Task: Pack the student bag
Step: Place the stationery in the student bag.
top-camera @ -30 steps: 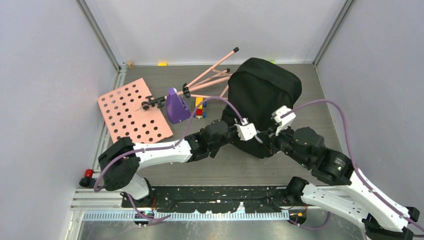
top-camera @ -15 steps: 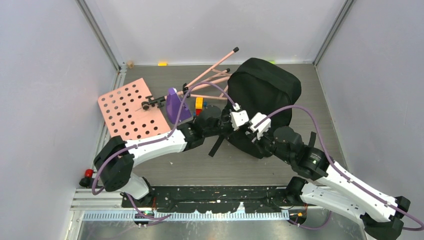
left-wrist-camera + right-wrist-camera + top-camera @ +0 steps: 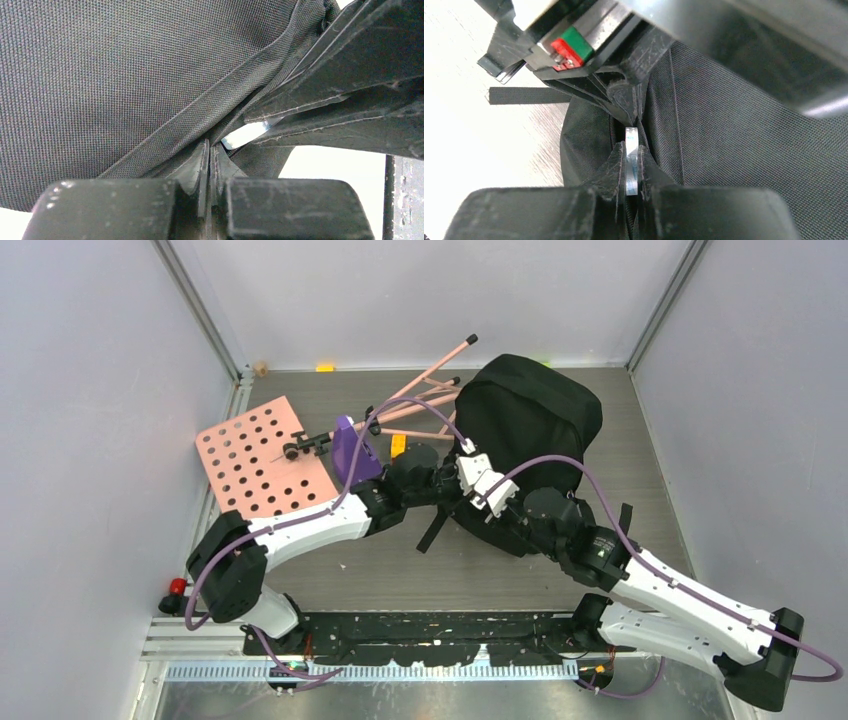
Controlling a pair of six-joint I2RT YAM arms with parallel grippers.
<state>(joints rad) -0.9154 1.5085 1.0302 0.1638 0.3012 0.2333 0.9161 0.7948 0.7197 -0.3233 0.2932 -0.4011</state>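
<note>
Top external: grey plank table, pale walls; left gripper and right gripper pinch student bag.

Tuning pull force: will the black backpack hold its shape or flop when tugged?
Probably floppy: the backpack creases where the left gripper pinches it. Its coarse weave likely resists slipping. The smooth metal zipper pull in the right gripper might slip.

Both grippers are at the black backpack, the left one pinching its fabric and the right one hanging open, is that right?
Not quite. The right gripper is not open: the right wrist view shows it closed on a small silver tab at the backpack's seam. The left gripper does pinch the fabric.
</note>
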